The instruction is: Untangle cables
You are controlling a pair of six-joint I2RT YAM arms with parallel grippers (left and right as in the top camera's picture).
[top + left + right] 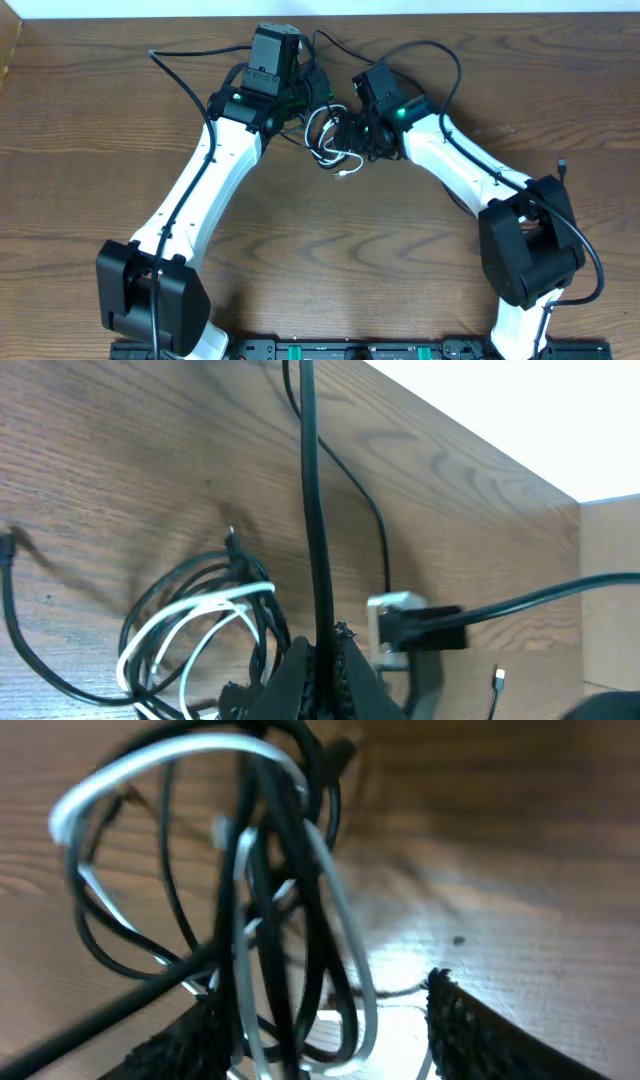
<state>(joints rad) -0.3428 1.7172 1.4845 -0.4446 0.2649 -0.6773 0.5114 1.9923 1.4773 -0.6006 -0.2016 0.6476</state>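
Cables (328, 140): black and white loops, tangled, far centre of the wooden table (100, 120), between both grippers.
Left gripper (325, 660): fingers clamped on one taut black cable (318, 510).
Right gripper (325, 995): fingers apart, the loops hanging between them.

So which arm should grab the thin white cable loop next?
Probably right. The right gripper is open around the tangle, thin white cable between its fingers. The left gripper is shut on a thin black cable, so it's busy.

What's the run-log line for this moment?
left jaws: shut on black cable | right jaws: open around tangle | tangle: not undone
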